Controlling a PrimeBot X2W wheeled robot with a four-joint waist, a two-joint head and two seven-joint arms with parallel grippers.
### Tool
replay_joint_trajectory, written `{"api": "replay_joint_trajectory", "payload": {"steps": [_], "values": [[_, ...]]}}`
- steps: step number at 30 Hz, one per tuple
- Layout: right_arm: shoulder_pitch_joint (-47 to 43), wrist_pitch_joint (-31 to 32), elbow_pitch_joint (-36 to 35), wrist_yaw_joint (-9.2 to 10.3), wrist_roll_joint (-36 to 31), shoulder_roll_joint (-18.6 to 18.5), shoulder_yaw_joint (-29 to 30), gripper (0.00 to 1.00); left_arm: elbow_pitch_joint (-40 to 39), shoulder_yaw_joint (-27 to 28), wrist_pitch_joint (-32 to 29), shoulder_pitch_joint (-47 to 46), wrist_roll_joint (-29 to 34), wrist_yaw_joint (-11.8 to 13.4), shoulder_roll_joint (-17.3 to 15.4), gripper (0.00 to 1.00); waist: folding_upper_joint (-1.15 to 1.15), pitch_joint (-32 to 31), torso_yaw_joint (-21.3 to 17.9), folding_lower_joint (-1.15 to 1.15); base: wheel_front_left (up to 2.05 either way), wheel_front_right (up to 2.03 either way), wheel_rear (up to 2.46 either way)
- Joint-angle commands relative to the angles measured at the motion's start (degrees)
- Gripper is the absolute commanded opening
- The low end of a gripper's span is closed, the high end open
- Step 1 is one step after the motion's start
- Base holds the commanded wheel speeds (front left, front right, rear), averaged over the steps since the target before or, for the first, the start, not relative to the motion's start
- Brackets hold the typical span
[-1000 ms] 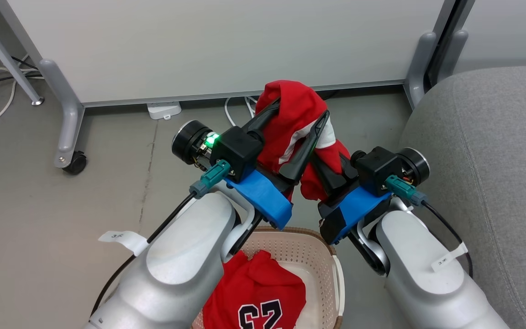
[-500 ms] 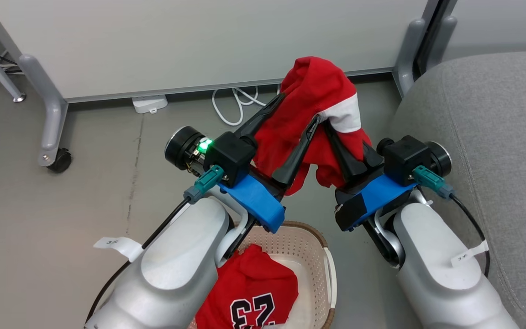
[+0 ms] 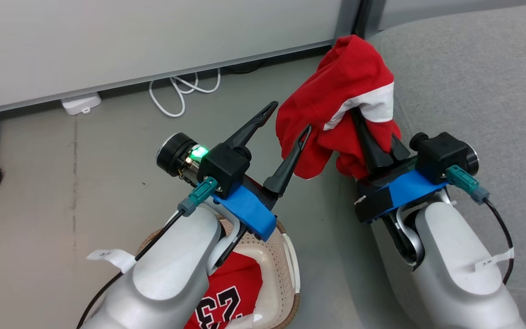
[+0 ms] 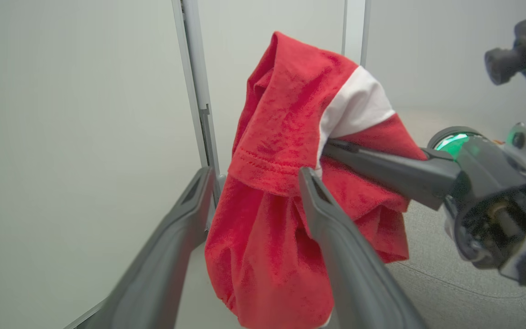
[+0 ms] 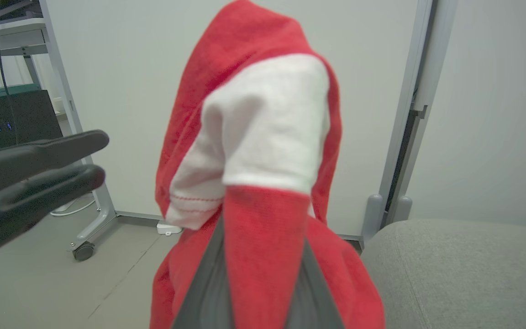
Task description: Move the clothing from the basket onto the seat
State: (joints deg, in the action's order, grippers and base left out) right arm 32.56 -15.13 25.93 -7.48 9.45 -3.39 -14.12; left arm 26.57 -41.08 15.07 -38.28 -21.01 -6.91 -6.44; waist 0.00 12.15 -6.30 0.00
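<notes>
**Head camera:** The right gripper [image 3: 364, 135] pinches a bunched red garment [image 3: 336, 87] with a white stripe. It holds the garment in the air at the near edge of the grey sofa [image 3: 468, 82], clear of the cushion. The left gripper [image 3: 290, 117], on the side away from the sofa, has its two dark fingers spread wide with nothing between them. One fingertip overlaps the cloth's outline, and whether it touches cannot be told. Farther from the sofa, the cream laundry basket [image 3: 290, 256] sits on the grey floor [image 3: 62, 183]. A second red garment [image 3: 226, 297], marked with black-and-white numerals, lies inside it. A looped white cable [image 3: 178, 91] lies at the foot of the pale partition panel [image 3: 130, 36].

**Left wrist camera:** The red garment hangs beyond the left gripper's parted fingers. A right gripper finger runs in from the sofa side and disappears into the folds under the white stripe. Grey sofa upholstery shows below it.

**Right wrist camera:** The red garment drapes over the right gripper's own fingers, which are pressed together on the fabric, with the white stripe on top. The sofa's rounded corner lies low on one side. On the far side from the sofa, the left gripper's fingers reach in, apart from the cloth.
</notes>
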Motion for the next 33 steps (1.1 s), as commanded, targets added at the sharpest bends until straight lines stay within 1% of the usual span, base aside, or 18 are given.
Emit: {"api": "replay_joint_trajectory", "payload": {"steps": [1, 9, 20, 27, 33], "values": [[-0.7, 0.0, -0.7, -0.03, -0.2, -0.2, 0.6, 0.00, -0.3, 0.2, 0.2, 0.7, 0.4, 0.3, -0.4, 1.00, 0.00, 1.0, -2.1, 0.00, 0.00, 0.00, 0.00], [-3.9, 0.0, -4.8, -0.03, -0.7, -0.3, 5.1, 0.00, -0.9, -0.9, 0.2, 1.8, 1.5, 0.0, -0.9, 1.00, 0.00, 2.1, -7.0, 0.00, 0.00, 0.00, 0.00], [-9.9, 0.0, -8.6, -0.03, -1.6, -1.1, 10.6, 0.00, -0.7, -2.7, 0.2, 2.6, 1.8, -0.4, -0.5, 1.00, 0.00, 2.2, -13.4, 0.00, 0.00, 0.00, 0.00], [-13.2, 0.0, -11.1, -0.03, -1.4, -0.3, 12.4, 0.00, -0.6, -3.2, 0.2, 1.4, 2.0, -0.6, -0.6, 1.00, 0.00, 3.6, -16.8, 0.00, 0.00, 0.00, 0.00], [-15.0, 0.0, -12.3, -0.03, -1.3, 0.2, 13.1, 0.00, -0.1, -3.7, 0.2, 1.2, 2.0, -0.7, -0.5, 1.00, 0.00, 3.8, -18.4, 0.00, 0.00, 0.00, 0.00]]}}
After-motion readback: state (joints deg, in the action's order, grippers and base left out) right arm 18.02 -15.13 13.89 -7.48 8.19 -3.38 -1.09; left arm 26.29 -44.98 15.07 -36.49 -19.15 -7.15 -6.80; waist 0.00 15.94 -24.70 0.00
